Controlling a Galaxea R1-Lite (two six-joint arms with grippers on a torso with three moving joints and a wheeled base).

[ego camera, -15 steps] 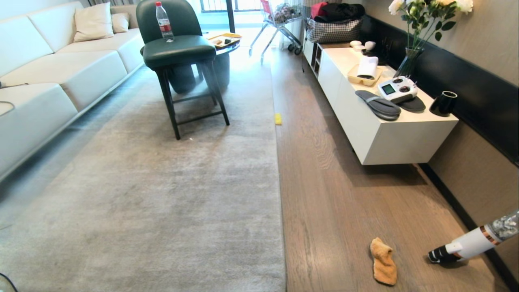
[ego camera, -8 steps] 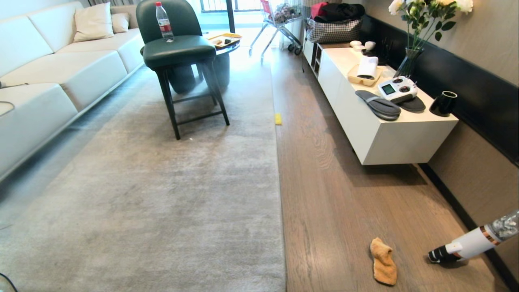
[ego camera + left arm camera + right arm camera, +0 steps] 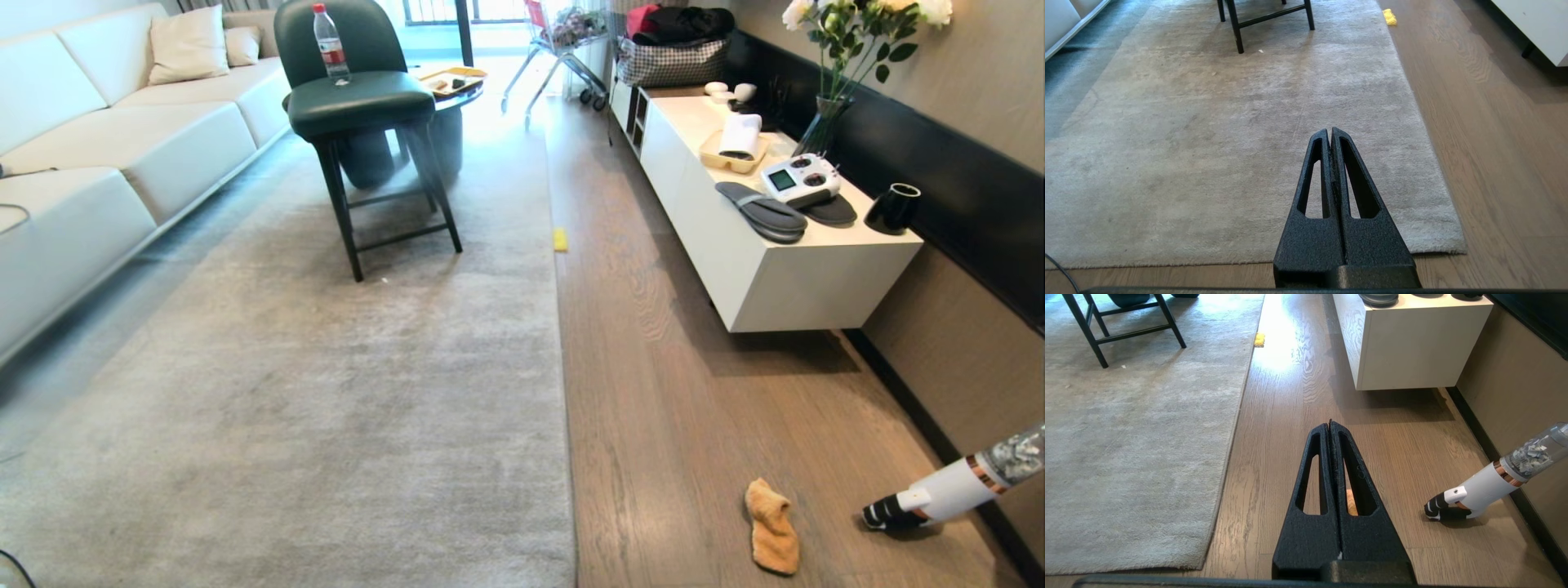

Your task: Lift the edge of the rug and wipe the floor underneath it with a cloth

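on the floor beside the rug edge lies the cloth; both grippers' fingers pressed together, empty.

Surfaces & finishes, what you've got:
Large light grey short-pile rug: soft, matt, w/ brushed patches. Grey-brown wood-grain plank floor: smooth, slight sheen, dark veining. Small orange-tan fluffy microfibre cloth: nappy, matt. Both black grippers, left & right: rough pebbled matt plastic. White low cabinet: smooth satin. Dark green chair: leather-like, faint gloss. White handheld vacuum: glossy plastic, clear bin.
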